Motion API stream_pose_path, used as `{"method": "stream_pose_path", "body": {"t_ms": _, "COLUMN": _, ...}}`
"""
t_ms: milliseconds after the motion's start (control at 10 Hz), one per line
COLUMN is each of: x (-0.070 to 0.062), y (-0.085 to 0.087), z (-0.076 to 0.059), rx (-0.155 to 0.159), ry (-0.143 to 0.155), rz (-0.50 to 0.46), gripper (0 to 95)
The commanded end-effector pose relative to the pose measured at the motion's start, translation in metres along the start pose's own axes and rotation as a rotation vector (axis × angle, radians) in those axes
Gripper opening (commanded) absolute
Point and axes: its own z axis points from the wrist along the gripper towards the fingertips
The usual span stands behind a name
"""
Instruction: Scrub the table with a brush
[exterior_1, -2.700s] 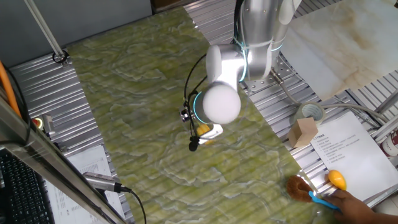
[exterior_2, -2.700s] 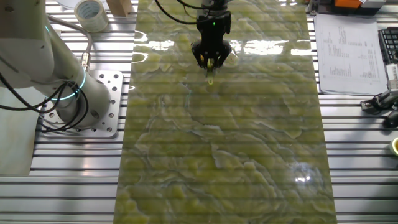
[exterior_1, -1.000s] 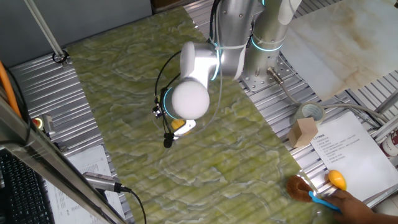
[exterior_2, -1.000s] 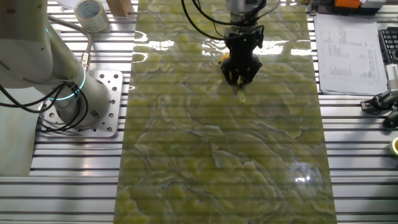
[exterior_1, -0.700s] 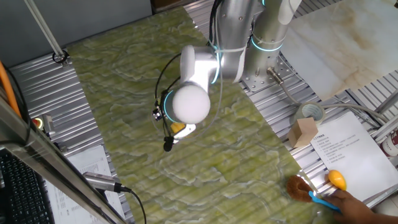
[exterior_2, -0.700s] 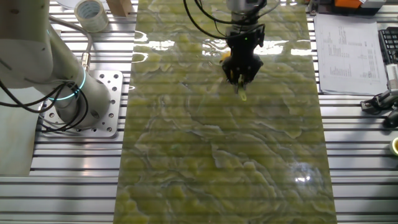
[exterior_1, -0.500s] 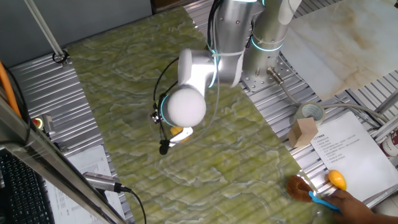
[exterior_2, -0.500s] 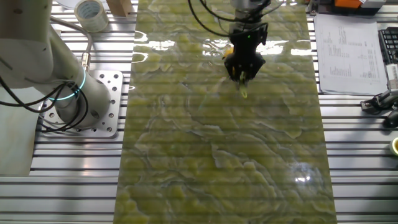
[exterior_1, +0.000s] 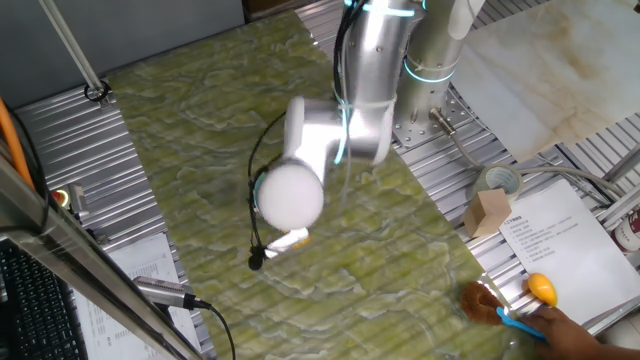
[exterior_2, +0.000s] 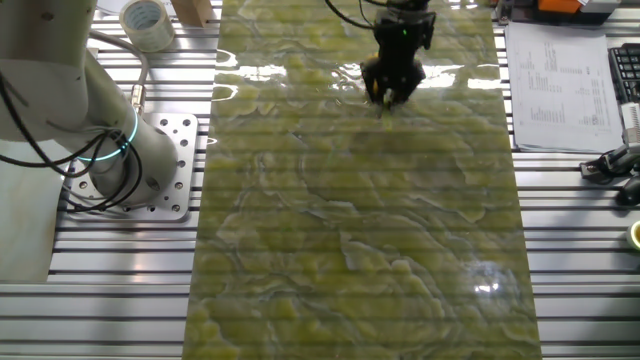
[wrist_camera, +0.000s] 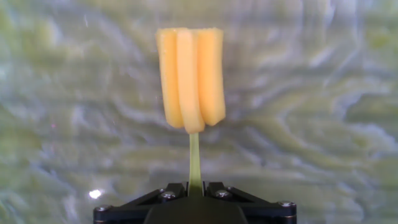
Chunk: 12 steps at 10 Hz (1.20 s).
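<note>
While the yellow brush (wrist_camera: 189, 78) is kept clenched by its thin handle in the jaws of the gripper (exterior_2: 390, 92), it has been swept sideways across the green marbled tabletop (exterior_2: 350, 250), so scrubbing is judged well under way.

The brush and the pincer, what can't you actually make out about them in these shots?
- Brush: the hand view alone cannot show whether its head touches the table; in one fixed view the arm covers most of it.
- Pincer: too small and dark in the other fixed view to see the fingers.
- Grip: the hand view's bottom edge cuts it off.
</note>
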Motion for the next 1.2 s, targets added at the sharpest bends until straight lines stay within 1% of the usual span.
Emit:
{"method": "stream_pose_path", "body": {"t_ms": 100, "x": -0.011, "y": 0.008, "z": -0.005, "rx": -0.002, "ry": 0.006, "rz": 0.03, "gripper": 0.0}}
{"method": "stream_pose_path", "body": {"t_ms": 200, "x": -0.011, "y": 0.01, "z": -0.004, "rx": 0.006, "ry": 0.021, "rz": 0.02, "gripper": 0.0}}
{"method": "stream_pose_path", "body": {"t_ms": 300, "x": -0.007, "y": 0.01, "z": -0.002, "rx": 0.016, "ry": 0.059, "rz": 0.008, "gripper": 0.0}}
{"method": "stream_pose_path", "body": {"t_ms": 400, "x": -0.003, "y": 0.009, "z": 0.0, "rx": 0.02, "ry": 0.064, "rz": 0.002, "gripper": 0.0}}
{"method": "stream_pose_path", "body": {"t_ms": 600, "x": 0.021, "y": 0.002, "z": 0.016, "rx": 0.045, "ry": 0.064, "rz": -0.039, "gripper": 0.0}}
{"method": "stream_pose_path", "body": {"t_ms": 700, "x": 0.027, "y": 0.0, "z": 0.021, "rx": 0.051, "ry": 0.066, "rz": -0.047, "gripper": 0.0}}
{"method": "stream_pose_path", "body": {"t_ms": 800, "x": 0.039, "y": -0.005, "z": 0.03, "rx": 0.063, "ry": 0.072, "rz": -0.065, "gripper": 0.0}}
{"method": "stream_pose_path", "body": {"t_ms": 1000, "x": 0.054, "y": -0.01, "z": 0.038, "rx": 0.081, "ry": 0.082, "rz": -0.1, "gripper": 0.0}}
{"method": "stream_pose_path", "body": {"t_ms": 1100, "x": 0.064, "y": -0.01, "z": 0.041, "rx": 0.094, "ry": 0.095, "rz": -0.124, "gripper": 0.0}}
{"method": "stream_pose_path", "body": {"t_ms": 1200, "x": 0.068, "y": -0.008, "z": 0.04, "rx": 0.099, "ry": 0.117, "rz": -0.134, "gripper": 0.0}}
